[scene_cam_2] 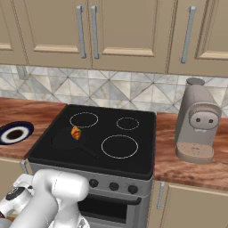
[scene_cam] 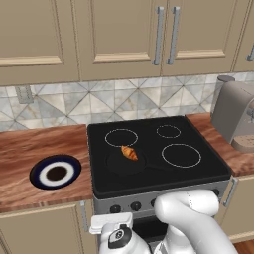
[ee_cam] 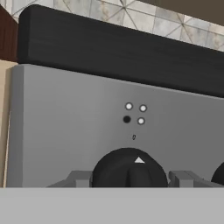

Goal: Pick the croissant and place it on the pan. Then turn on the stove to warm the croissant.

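The croissant (scene_cam: 129,153) (scene_cam_2: 76,132) lies inside the black pan (scene_cam: 118,163) (scene_cam_2: 61,139) on the front left ring of the stove (scene_cam: 149,141) (scene_cam_2: 104,127). The pan's thin handle points to the right across the glass. My gripper (ee_cam: 130,179) is low in front of the stove's silver panel, and it is open. Its two fingertips (ee_cam: 78,178) stand left and right of a round black knob (ee_cam: 130,168) at the left end of the panel. The knob's white pointer aims straight up. Whether the tips touch the knob I cannot tell.
A blue-rimmed plate (scene_cam: 55,172) (scene_cam_2: 14,133) sits on the wooden counter left of the stove. A grey coffee machine (scene_cam: 235,114) (scene_cam_2: 197,122) stands on the counter to the right. Another knob (ee_cam: 218,175) shows at the right of the hand view. Wall cabinets hang above.
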